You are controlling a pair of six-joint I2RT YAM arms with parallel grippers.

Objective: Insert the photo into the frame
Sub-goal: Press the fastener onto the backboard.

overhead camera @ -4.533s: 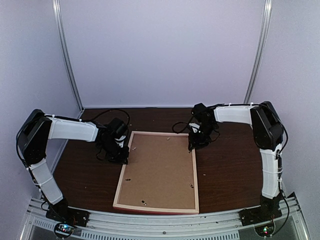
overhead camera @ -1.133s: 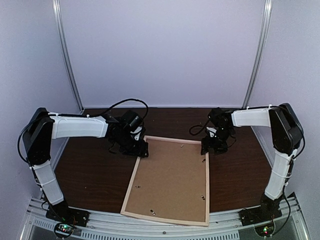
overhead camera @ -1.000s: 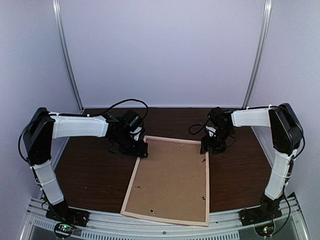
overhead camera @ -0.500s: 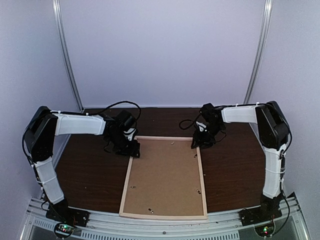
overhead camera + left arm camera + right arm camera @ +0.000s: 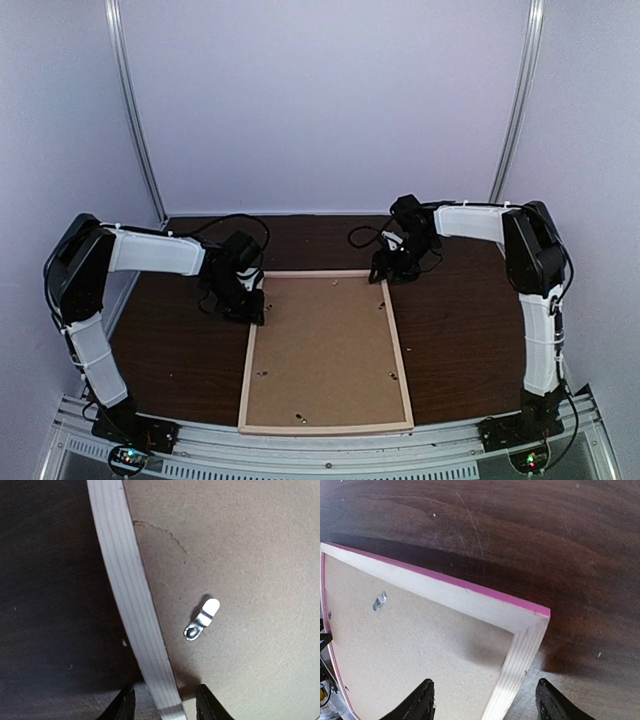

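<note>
Frame (image 5: 325, 428), pale back up, lay on the surface (image 5: 460, 330), brown backing board (image 5: 325, 350) inside. Left jaws stood released astride its left bar; right jaws, released, straddled the far-right corner.

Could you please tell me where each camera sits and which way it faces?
Top external: above and behind the arms, looking down and forward at the pink-faced wooden picture frame back-up on the dark table; both arms show.
Left wrist: on that wrist, facing down at the frame's left bar; left tool shows.
Right wrist: likewise, facing down at the frame's far right corner; right tool shows.
Shared: all see the frame.
</note>
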